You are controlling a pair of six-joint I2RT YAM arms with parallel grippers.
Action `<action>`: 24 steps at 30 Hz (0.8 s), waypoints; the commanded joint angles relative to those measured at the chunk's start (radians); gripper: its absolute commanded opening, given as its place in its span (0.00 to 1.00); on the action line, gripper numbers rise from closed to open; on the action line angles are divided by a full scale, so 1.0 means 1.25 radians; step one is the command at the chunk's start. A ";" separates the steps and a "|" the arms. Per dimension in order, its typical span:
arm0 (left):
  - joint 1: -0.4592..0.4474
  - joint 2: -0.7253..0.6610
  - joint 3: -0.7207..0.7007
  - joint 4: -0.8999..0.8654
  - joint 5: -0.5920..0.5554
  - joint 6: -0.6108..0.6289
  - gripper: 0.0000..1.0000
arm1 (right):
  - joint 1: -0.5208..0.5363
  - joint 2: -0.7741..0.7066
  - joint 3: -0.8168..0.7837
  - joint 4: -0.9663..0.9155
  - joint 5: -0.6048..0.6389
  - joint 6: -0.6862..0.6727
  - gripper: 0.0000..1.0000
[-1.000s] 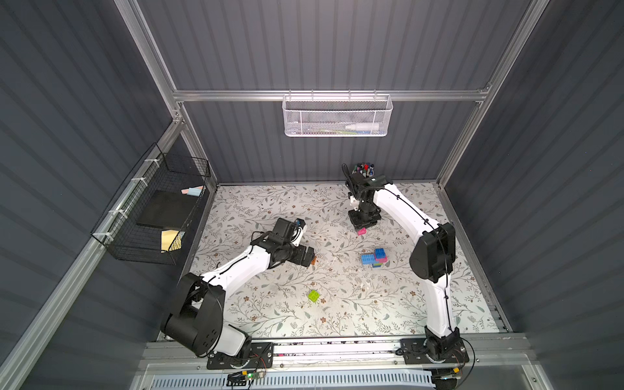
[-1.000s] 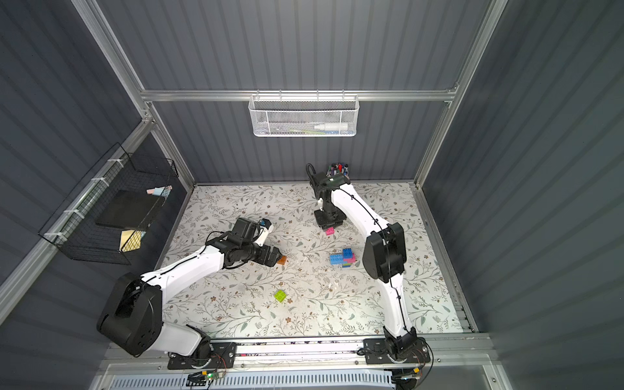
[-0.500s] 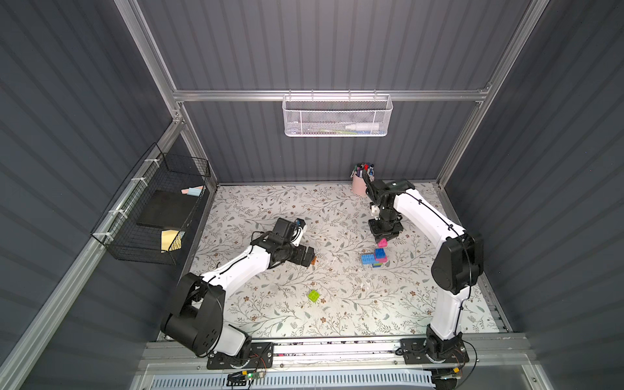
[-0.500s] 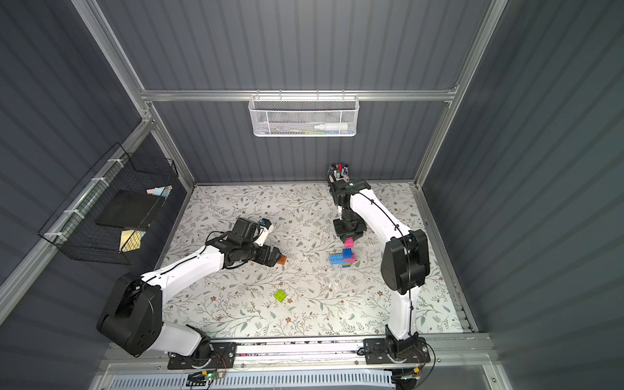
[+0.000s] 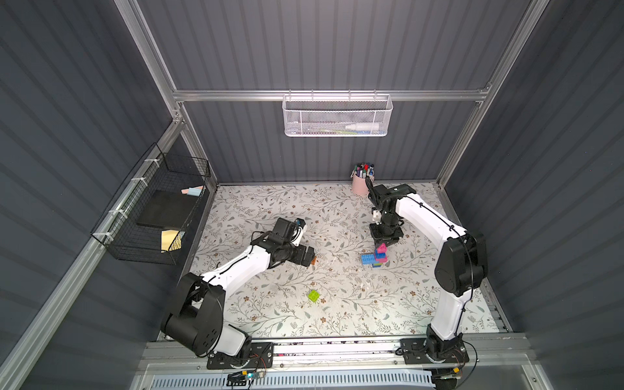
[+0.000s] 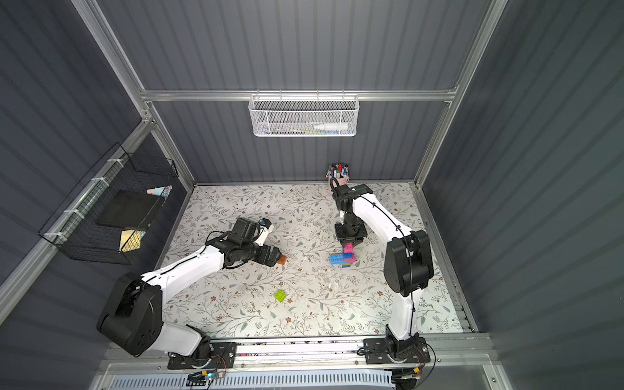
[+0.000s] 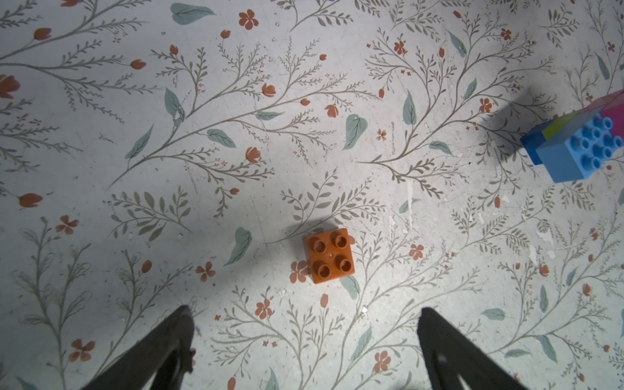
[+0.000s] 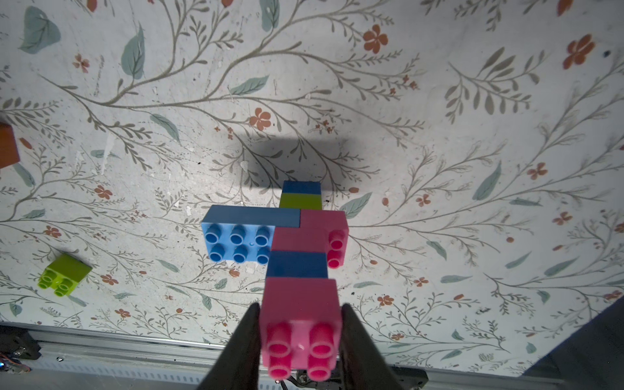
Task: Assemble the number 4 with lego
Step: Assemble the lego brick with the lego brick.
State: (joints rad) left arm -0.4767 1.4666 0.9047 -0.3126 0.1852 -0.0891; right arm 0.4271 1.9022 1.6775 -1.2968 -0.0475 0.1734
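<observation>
Got the pink brick (image 8: 299, 341) pinched tight in the right gripper (image 8: 299, 309), atop the number 4 (image 8: 297, 263) standing on the counter (image 5: 270, 202) near the right arm. Can't tell whether fully seated, so: square up over the blue brick below, press straight down, no sideways shove, to avoid tipping the stack. Only then let go. Left gripper (image 7: 305, 311)? Parked wide open beside the orange brick (image 7: 329, 255), holding nothing. Worth saving that and the loose lime brick (image 5: 313, 295) for later.

Robot lab cell, alu frame (image 5: 331, 95), grey walls (image 5: 304, 44)
</observation>
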 commanded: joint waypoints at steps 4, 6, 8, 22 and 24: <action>0.003 0.005 -0.001 0.000 0.006 -0.001 0.99 | -0.001 -0.019 -0.019 0.001 -0.011 0.003 0.37; 0.003 0.005 -0.001 0.000 0.006 -0.002 0.99 | 0.000 -0.019 -0.020 0.000 -0.010 0.003 0.37; 0.003 0.005 -0.002 0.000 0.006 -0.001 0.99 | 0.001 -0.021 -0.024 0.001 -0.009 0.003 0.37; 0.002 0.005 -0.002 0.001 0.005 -0.002 0.99 | 0.007 -0.040 -0.069 0.021 0.000 0.020 0.36; 0.002 0.006 -0.001 0.000 0.006 -0.002 0.99 | 0.007 -0.041 -0.075 0.028 0.005 0.024 0.36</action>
State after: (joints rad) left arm -0.4767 1.4670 0.9047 -0.3119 0.1852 -0.0895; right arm 0.4313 1.8549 1.6081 -1.2575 -0.0578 0.1883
